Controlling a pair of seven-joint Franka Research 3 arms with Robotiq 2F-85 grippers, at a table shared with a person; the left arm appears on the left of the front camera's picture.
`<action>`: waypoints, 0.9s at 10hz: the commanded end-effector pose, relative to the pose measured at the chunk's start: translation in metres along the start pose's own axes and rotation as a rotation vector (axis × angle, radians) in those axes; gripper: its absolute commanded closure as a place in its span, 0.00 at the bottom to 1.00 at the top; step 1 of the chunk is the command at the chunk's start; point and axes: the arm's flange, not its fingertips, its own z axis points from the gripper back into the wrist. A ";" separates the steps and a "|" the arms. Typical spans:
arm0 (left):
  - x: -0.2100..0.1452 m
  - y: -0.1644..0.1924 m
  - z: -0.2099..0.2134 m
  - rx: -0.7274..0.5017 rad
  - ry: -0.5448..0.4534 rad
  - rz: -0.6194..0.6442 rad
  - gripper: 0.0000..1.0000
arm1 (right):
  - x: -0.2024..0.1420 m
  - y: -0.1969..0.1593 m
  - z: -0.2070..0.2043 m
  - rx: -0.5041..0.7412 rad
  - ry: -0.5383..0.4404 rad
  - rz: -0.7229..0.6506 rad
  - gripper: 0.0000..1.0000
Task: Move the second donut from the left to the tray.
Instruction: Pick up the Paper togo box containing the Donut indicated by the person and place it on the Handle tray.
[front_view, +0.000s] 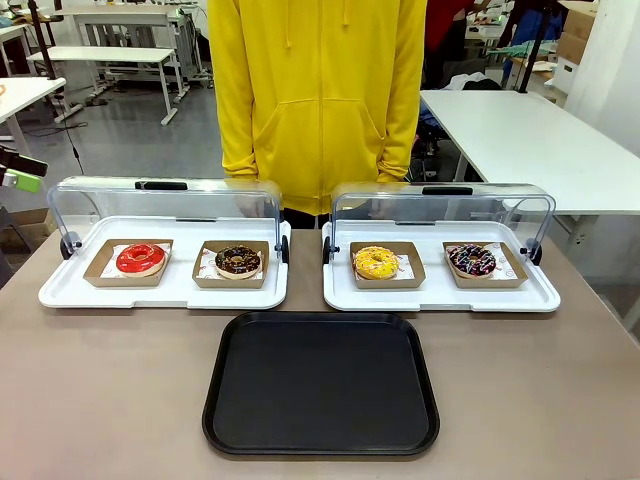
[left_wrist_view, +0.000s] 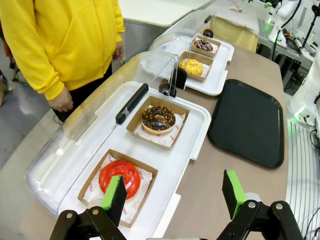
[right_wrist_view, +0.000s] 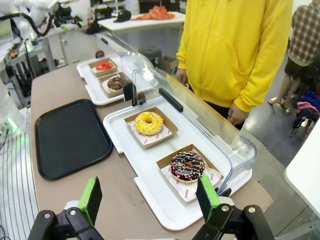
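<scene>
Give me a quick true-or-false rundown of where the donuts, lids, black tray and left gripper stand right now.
1. The chocolate donut with light specks sits in its cardboard holder in the left white tray. True.
2. The black tray already holds a donut. False: all four donuts are in the white trays.
3. The left gripper is shut on the red donut. False: its jaws are open and hold nothing.
4. The clear lid of the left white tray is swung open. True.
5. The yellow donut is second from the left. False: it is third, in the right white tray.
</scene>
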 end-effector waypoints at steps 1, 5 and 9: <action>0.001 -0.001 0.000 -0.004 0.009 -0.001 0.00 | 0.002 -0.002 0.000 -0.001 -0.020 0.008 0.00; 0.001 -0.001 0.000 -0.004 0.009 -0.001 0.00 | 0.002 -0.002 0.000 -0.001 -0.020 0.008 0.00; 0.001 -0.001 0.000 -0.004 0.009 -0.001 0.00 | 0.002 -0.002 0.000 -0.001 -0.020 0.008 0.00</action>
